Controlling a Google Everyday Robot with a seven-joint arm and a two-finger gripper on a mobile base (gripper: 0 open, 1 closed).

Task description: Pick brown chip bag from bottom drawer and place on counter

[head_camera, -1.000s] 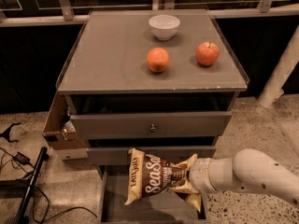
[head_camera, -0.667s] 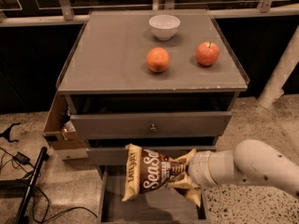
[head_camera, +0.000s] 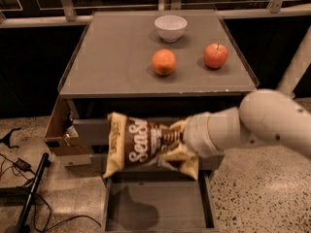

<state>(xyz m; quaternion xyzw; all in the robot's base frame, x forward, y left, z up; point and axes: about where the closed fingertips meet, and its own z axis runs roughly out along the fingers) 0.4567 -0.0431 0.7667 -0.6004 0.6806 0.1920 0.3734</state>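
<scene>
My gripper [head_camera: 181,141] is clamped on the right end of the brown chip bag [head_camera: 138,143], held in air over the open bottom drawer [head_camera: 155,212]. White lettering reads "Sea S", rest hidden. On the surface [head_camera: 112,67] beyond: bowl [head_camera: 170,27], orange [head_camera: 164,62], apple [head_camera: 215,56].

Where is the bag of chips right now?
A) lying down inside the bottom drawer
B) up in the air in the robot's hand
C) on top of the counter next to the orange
B: the robot's hand, out in front of the cabinet, grips the chip bag at its right end, holding it in the air above the open bottom drawer and below the counter.
</scene>
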